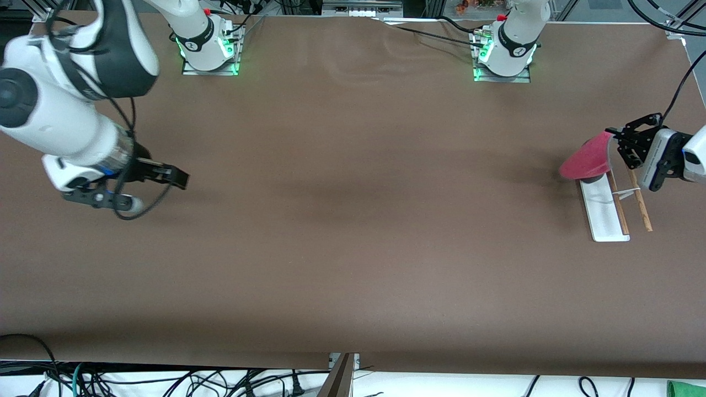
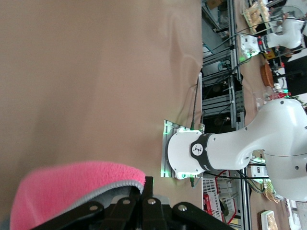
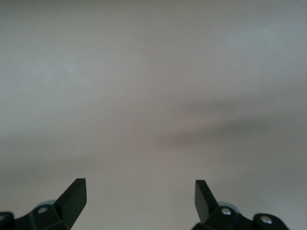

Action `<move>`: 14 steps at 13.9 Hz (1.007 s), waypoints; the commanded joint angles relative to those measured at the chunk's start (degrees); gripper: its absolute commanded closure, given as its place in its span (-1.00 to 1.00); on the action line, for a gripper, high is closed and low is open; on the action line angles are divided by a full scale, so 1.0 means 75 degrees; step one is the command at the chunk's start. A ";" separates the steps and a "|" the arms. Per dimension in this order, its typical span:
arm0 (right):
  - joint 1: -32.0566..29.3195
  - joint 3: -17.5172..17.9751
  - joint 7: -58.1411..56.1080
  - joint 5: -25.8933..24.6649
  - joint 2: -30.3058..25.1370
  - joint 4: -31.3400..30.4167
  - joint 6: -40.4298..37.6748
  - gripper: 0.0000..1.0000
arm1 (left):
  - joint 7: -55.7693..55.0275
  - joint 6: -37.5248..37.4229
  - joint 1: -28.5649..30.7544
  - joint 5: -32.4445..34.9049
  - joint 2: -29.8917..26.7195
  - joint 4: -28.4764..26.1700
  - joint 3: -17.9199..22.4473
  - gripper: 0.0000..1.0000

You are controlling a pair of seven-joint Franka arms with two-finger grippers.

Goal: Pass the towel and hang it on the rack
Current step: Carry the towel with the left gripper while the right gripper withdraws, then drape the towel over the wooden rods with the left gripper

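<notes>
Front view has the left end effector up at the left arm's end of the bench, clamped on the pink-red towel, which hangs in the air over the farther end of the rack. Whether the cloth touches the rack is hard to say. The rack sits on the bench with its white base, two wooden rods and a thin cross wire. Left wrist view shows the towel's pink side with a grey stitched edge pinched right at the fingers. Meanwhile the right end effector moves over bare bench at the right arm's end, fingers spread wide, holding nothing.
</notes>
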 commanded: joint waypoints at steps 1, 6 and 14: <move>-0.0342 0.0147 -0.0336 -0.0450 -0.0939 -0.0712 0.0167 -1.00 | 0.0025 -0.0052 -0.0070 0.0151 0.0157 0.0768 0.0466 1.00; -0.0799 0.0100 -0.0678 -0.0640 -0.1842 -0.1109 -0.0231 -1.00 | -0.0045 0.0649 -0.0070 0.0163 0.0239 0.1310 0.1297 1.00; -0.1151 0.0054 -0.1404 0.0121 -0.1866 -0.1216 -0.0220 -1.00 | -0.0256 0.1821 0.0679 0.0163 0.0298 0.1520 0.1886 1.00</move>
